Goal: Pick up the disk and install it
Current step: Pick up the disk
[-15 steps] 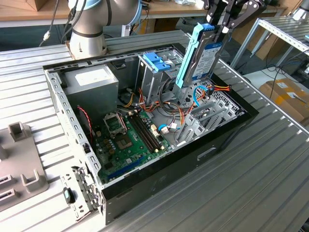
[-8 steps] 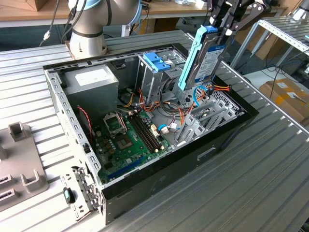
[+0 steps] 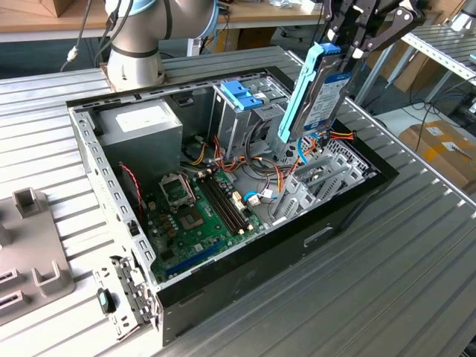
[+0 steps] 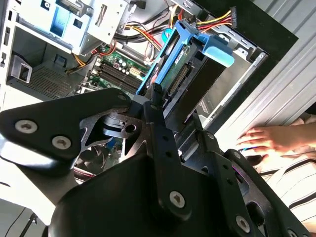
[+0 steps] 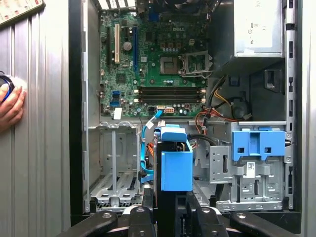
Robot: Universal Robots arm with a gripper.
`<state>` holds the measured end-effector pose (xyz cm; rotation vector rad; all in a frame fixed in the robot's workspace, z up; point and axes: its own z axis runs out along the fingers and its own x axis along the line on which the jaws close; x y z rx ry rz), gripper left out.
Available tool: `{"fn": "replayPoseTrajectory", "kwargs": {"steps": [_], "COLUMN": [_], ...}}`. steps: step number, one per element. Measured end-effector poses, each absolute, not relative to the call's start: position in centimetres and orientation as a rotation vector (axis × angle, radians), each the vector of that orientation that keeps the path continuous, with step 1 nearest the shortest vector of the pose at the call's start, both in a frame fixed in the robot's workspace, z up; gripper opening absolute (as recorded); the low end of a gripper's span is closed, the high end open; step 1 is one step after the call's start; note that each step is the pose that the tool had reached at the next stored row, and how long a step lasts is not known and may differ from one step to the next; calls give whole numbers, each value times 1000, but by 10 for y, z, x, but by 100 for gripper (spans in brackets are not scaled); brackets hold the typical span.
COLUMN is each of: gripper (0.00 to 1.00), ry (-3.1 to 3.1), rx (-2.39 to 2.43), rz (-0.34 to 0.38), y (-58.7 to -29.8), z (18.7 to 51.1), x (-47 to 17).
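The end effector [image 3: 346, 46] pinches the disk [image 3: 318, 100] on edge over the open computer case [image 3: 335, 223]

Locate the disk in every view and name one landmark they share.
Exterior view: the disk hangs on edge in the gripper, toward the exterior view's right, above the open case.
Second wrist view: the disk stands past the gripper, over the case.
First wrist view: the disk, end-on, beside the drive cage.
Shared landmark: the blue bracket topping that cage.
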<state>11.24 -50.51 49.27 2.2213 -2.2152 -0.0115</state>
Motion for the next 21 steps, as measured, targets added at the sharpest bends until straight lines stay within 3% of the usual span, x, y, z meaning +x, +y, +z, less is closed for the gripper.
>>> {"fn": "replayPoseTrajectory", "kwargs": {"steps": [21], "gripper": [35], "ry": [-2215], "rx": [2221], "rz": [-12], "y": [-508], "z": [493], "x": [112]}}
